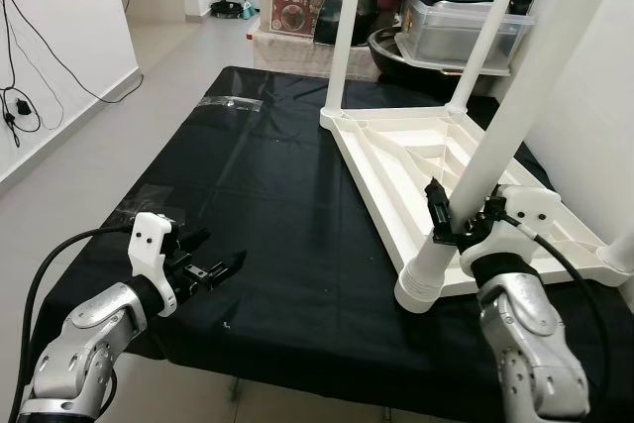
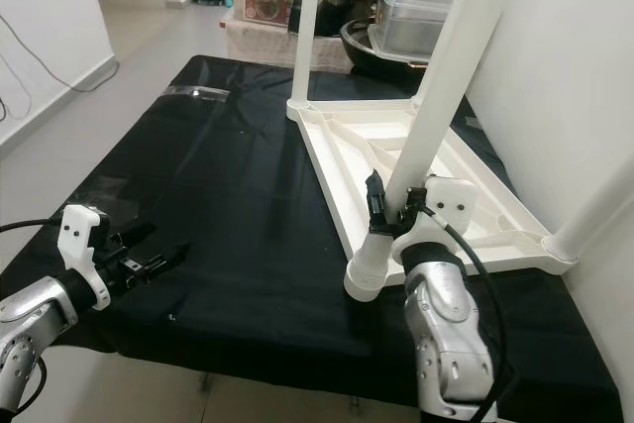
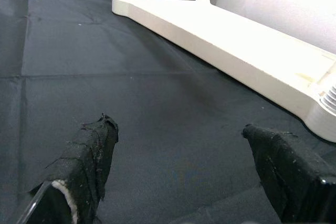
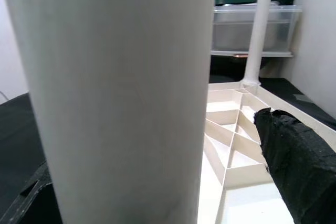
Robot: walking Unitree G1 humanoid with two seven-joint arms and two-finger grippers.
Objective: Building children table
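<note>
Upturned on the black-covered bench (image 1: 267, 205) lies the white children's tabletop (image 1: 416, 151), ribbed underside up so the corner sockets face the ceiling for fitting legs. Right claw (image 1: 458, 215) open around the near leg (image 1: 495, 146), fingers either side of the tube just above its ribbed foot, which sits at the near corner socket; placed low like that, probably to steer or twist the leg home. Leaning slightly, so seating looks unfinished. Beyond that claw, two more legs (image 1: 342, 27) already standing in the far corners. Left claw (image 1: 213, 266) released, fingers (image 3: 89, 156) spread, hovering over bare cloth well apart from the tabletop, seemingly kept clear of the work.
</note>
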